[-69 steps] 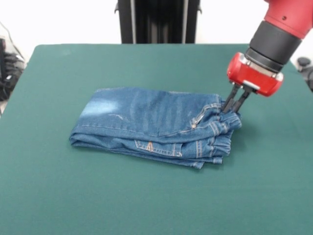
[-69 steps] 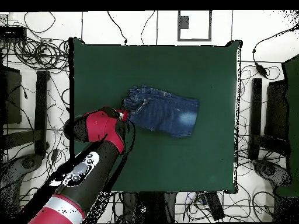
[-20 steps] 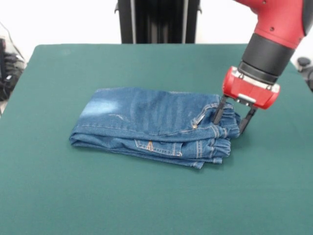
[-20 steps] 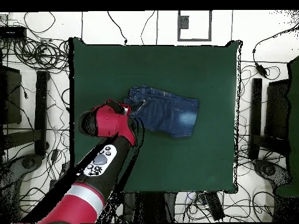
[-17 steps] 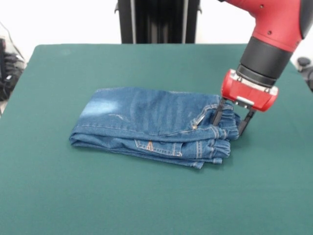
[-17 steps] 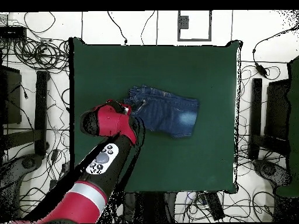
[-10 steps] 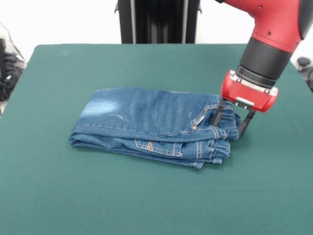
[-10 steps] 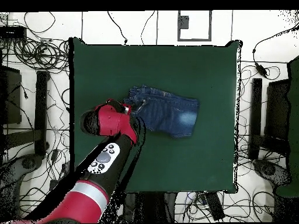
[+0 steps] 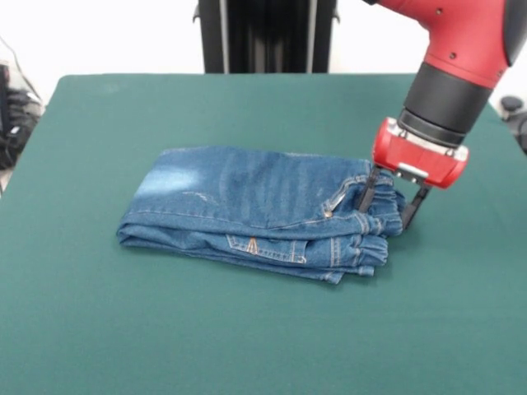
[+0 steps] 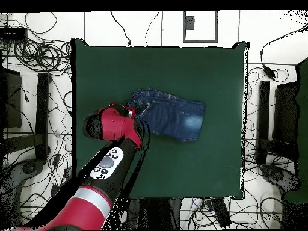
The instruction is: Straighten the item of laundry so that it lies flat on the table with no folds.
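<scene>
A small pair of blue denim jeans (image 9: 255, 210) lies folded over on itself on the green table (image 9: 247, 329), the gathered waistband at the right in the front view and a faded patch at the left. In the overhead view the jeans (image 10: 171, 115) lie near the table's (image 10: 198, 162) middle. My gripper (image 9: 385, 212) is open and stands down over the waistband end, one finger on the denim and the other just past its right edge. In the overhead view the gripper (image 10: 137, 114) is mostly hidden by the red wrist.
The robot's black pedestal (image 9: 265, 33) stands at the far side of the table. Cables and black stands (image 10: 36, 90) lie on the floor around the table in the overhead view.
The gripper, shut at the waistband's right edge 3.5 s ago, has opened and shifted over the waistband end. In the last second it has barely moved. The jeans lie as before.
</scene>
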`<state>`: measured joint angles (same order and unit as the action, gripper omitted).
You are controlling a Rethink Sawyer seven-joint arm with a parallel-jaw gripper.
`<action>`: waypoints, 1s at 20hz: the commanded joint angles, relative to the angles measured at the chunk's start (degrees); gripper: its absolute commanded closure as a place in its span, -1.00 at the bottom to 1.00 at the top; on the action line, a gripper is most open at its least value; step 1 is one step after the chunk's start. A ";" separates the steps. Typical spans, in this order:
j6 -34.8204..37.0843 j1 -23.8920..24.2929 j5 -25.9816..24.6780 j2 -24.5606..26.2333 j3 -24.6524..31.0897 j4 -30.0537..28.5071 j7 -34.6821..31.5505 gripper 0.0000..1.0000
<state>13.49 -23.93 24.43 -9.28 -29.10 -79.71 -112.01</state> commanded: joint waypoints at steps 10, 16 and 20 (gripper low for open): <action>3.30 0.36 -0.57 3.55 8.85 -3.99 -9.45 -1.00; 3.88 -0.53 -1.08 2.88 7.01 -5.31 -9.68 -1.00; 3.89 -0.90 -1.28 3.05 6.13 -5.46 -9.79 -1.00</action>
<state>13.48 -23.91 24.43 -9.50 -29.05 -79.92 -112.01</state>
